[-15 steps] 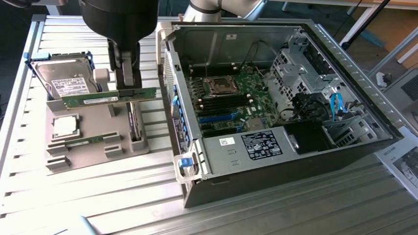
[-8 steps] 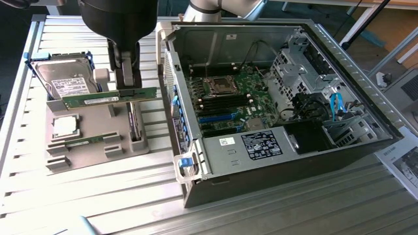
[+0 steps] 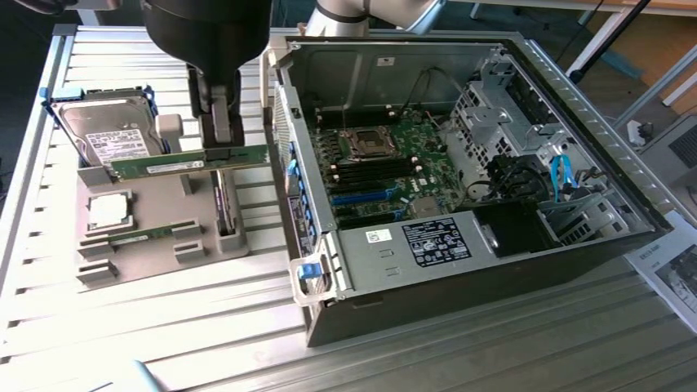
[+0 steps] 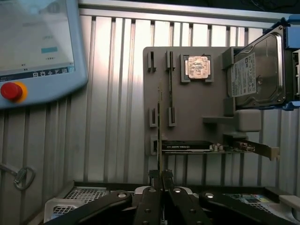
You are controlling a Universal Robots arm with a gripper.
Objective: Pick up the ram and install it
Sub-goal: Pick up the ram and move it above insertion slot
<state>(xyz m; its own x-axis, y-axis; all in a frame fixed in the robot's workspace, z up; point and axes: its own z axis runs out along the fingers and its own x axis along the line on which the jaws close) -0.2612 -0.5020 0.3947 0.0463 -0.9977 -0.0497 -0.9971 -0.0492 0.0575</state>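
My gripper (image 3: 228, 151) is shut on the ram (image 3: 188, 164), a long thin green stick that it holds level and lifted above the grey parts tray (image 3: 153, 261), to the exterior view's left of the open computer case (image 3: 436, 261). In the wrist view the ram (image 4: 159, 136) shows edge-on, rising from between the shut fingers (image 4: 150, 197) of my gripper (image 4: 160, 177). A second green stick (image 3: 142, 238) lies in a slot of the tray. Inside the case, the motherboard (image 3: 419, 143) lies exposed with its black memory slots (image 3: 376, 171).
On the tray are a hard drive (image 3: 104, 139), a square silver processor (image 3: 109, 211) and an upright expansion card (image 4: 206, 147). A teach pendant (image 4: 37, 47) with a red button lies on the slatted metal table (image 3: 490, 359). The case wall (image 3: 292, 155) stands close to the gripper.
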